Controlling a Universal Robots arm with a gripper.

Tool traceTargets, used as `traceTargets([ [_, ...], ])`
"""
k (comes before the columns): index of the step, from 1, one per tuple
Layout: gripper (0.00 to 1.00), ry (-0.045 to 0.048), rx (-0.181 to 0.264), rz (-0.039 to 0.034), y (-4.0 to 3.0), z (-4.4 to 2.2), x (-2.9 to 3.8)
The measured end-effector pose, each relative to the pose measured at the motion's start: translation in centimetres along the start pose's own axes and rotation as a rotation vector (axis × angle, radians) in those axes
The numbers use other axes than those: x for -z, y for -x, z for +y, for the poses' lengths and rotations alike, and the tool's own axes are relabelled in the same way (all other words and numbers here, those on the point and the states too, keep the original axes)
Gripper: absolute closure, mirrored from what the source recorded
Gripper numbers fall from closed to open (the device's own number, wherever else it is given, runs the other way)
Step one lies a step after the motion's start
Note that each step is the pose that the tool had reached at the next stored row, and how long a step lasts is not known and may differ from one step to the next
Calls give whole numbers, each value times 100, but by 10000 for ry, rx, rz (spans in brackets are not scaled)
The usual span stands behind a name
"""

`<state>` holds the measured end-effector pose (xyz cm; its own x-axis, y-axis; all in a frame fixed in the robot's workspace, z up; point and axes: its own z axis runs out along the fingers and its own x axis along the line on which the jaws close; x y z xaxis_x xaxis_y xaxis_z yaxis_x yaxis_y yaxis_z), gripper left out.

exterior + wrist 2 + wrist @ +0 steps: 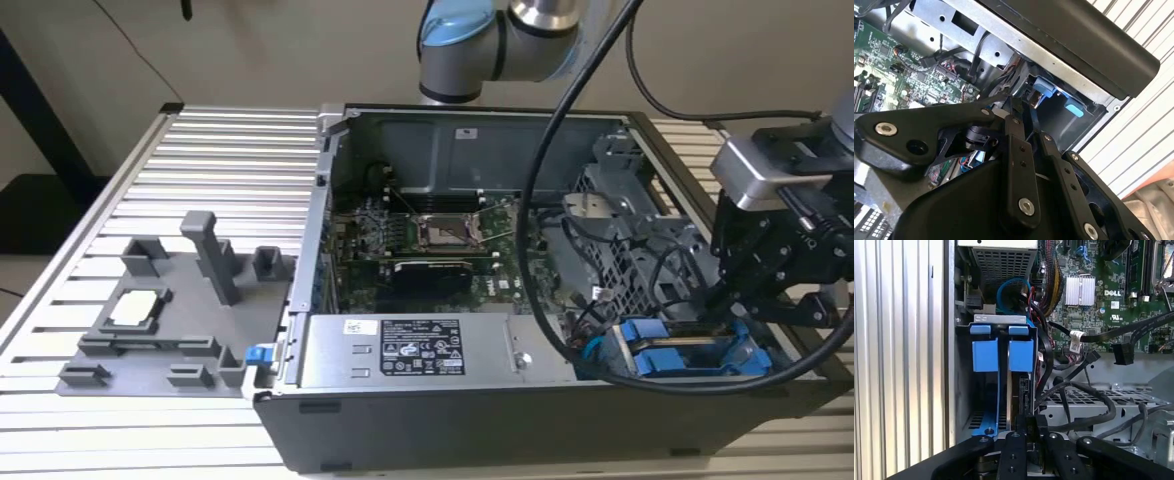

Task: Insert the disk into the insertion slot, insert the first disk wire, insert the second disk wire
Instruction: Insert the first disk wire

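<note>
My jaws are nearly closed. My gripper [1030, 426] sits right at the near edge of the disk [1020, 390]; I cannot tell whether it grips it. In the second wrist view the gripper [1021, 107] points at the mouth of the drive cage, just short of a blue tab [1041, 90].

The disk stands on edge inside the insertion slot [999, 319], its dark side showing below the blue carrier tab [1021, 354]. A second blue carrier [985, 355] sits in the bay just beside it, on the side of the case wall [949, 365].

A bundle of black cables [1089, 390] runs loose beside the cage, over a perforated grey metal plate [1079, 397]. One black connector [1123, 354] hangs free at the end of a cable. Beyond them lies the green motherboard [1114, 275] with its silver heat sink [1080, 290].

In the exterior view the gripper [731, 305] hangs over the blue carriers [694, 352] in the case's corner, at the exterior view's right. The open computer case [467, 430] lies on a slatted metal table [200, 160]. The grey power-supply box [400, 350] fills the case's near edge. A grey fixture tray [160, 320] rests on the table, well apart at the exterior view's left.
</note>
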<state>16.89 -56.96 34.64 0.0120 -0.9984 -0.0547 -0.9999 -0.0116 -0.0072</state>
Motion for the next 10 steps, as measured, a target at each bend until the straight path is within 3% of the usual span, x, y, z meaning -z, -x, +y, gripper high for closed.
traceTargets([
  [10, 81, -3, -47, 0, -3, 0, -42],
])
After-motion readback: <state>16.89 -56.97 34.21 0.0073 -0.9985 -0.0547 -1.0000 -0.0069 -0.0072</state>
